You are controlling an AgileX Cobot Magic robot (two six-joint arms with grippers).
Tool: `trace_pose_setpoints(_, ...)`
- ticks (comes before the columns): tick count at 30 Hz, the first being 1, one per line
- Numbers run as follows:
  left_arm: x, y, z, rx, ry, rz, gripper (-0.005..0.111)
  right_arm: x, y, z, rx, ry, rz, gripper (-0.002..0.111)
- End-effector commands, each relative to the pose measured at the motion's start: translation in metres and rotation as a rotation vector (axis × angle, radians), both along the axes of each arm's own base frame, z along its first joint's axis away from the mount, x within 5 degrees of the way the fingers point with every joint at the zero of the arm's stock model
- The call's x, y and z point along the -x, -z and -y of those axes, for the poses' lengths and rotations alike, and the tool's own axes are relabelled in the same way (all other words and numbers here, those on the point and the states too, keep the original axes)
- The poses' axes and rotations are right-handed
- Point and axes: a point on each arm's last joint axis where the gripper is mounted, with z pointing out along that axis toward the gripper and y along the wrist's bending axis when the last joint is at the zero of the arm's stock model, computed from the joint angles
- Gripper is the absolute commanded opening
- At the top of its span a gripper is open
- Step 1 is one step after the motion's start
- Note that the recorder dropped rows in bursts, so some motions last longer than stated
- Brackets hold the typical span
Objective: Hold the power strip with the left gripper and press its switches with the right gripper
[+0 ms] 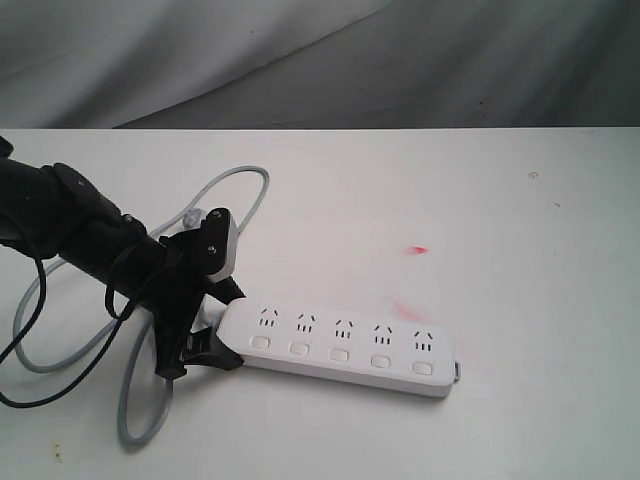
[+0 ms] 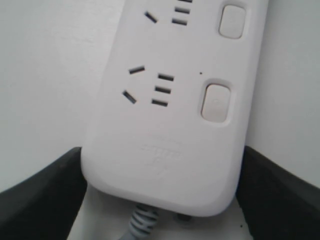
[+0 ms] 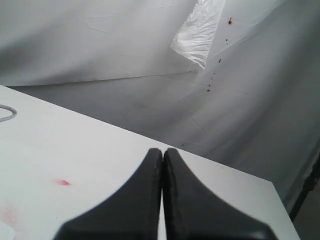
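The white power strip (image 1: 340, 345) lies flat on the white table (image 1: 450, 190), with its five switches (image 1: 339, 355) in a row along the near side. My left gripper (image 1: 222, 330) straddles the strip's cord end, and its black fingers (image 2: 45, 195) press both long sides of the power strip (image 2: 165, 140), so it is shut on it. Two switches (image 2: 216, 102) show in the left wrist view. My right gripper (image 3: 163, 152) is out of the exterior view; it hangs above bare table with its fingers pressed together and nothing between them.
The grey cord (image 1: 140, 400) loops over the table behind and left of the left arm. Red stains (image 1: 417, 249) mark the tabletop just beyond the strip. Grey cloth (image 1: 300, 60) hangs behind the table's far edge.
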Motion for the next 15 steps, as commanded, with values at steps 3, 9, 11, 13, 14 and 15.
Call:
trace_pose_setpoints(3,0.001,0.000,0.001,-0.003,0.014,-0.003,0.066,0.000,0.002,0.001,-0.068,0.011,-0.013,0.000)
trace_pose_setpoints(9,0.001,0.000,0.001,-0.003,0.014,-0.003,0.066,0.000,-0.001,-0.001,-0.124,-0.010,0.018,0.000)
trace_pose_setpoints(11,0.001,0.000,0.001,-0.003,0.014,-0.003,0.066,0.000,0.007,-0.002,-0.171,-0.021,-0.011,0.000)
trace_pose_setpoints(13,0.001,0.000,0.001,-0.003,0.014,-0.003,0.066,0.000,0.013,-0.002,-0.217,-0.024,-0.034,0.000)
trace_pose_setpoints(14,0.001,0.000,0.001,-0.003,0.014,-0.003,0.066,0.000,0.018,-0.003,-0.210,-0.023,-0.094,0.000)
trace_pose_setpoints(15,0.001,0.000,0.001,-0.003,0.014,-0.003,0.066,0.000,0.019,-0.003,-0.210,-0.023,-0.096,0.000)
